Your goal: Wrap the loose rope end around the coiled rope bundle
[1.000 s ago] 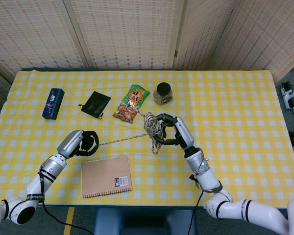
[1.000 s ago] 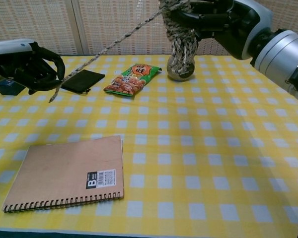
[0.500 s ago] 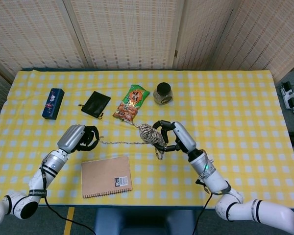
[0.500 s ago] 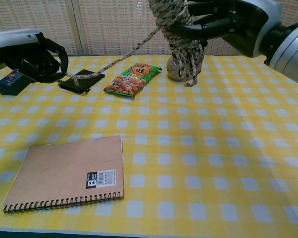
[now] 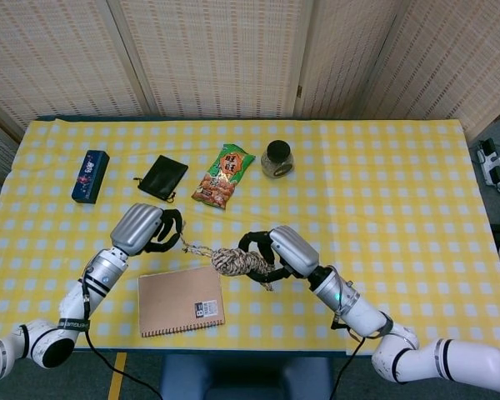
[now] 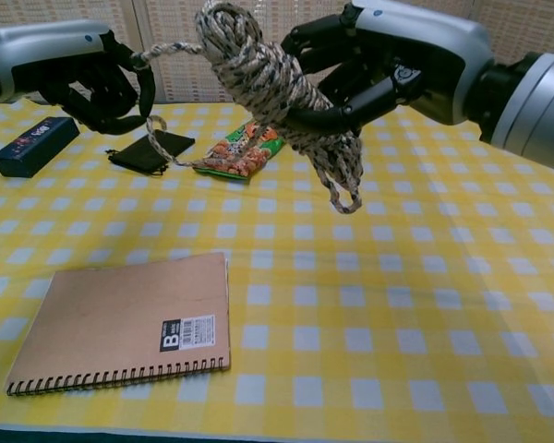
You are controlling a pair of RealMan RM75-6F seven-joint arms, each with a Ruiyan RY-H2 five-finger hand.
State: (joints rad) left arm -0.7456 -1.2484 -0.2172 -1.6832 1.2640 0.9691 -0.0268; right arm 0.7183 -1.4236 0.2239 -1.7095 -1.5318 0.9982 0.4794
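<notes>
At the centre of the head view we see the right robot hand (image 5: pixel 275 250), its dark fingers curled around the coiled rope bundle (image 5: pixel 240 262) and gripping it. In the chest view that same right robot hand (image 6: pixel 388 65) fills the upper right of the frame, holding the coiled rope bundle (image 6: pixel 277 92) raised above the worktop, tilted from upper left to lower right, with loops dangling from its lower end.

From the bundle's upper end the loose rope end (image 6: pixel 171 52) runs a short way leftward to the left robot hand (image 6: pixel 88 69) at the upper left of the frame. Its fingers are closed on the strand, and a short tail hangs below them. In the head view the left robot hand (image 5: pixel 146 229) sits left of centre, just beside the bundle, with the loose rope end (image 5: pixel 193 247) bridging the small gap between them.

Below the two hands, a brown spiral notebook (image 5: pixel 181 301) lies flat on the yellow checked worktop (image 5: pixel 400 192). Further up the frame we see a snack packet (image 5: pixel 224 175), a small jar (image 5: pixel 277 158), a black pouch (image 5: pixel 162 177) and, toward the left edge, a dark blue box (image 5: pixel 90 176), all well apart from the rope.
</notes>
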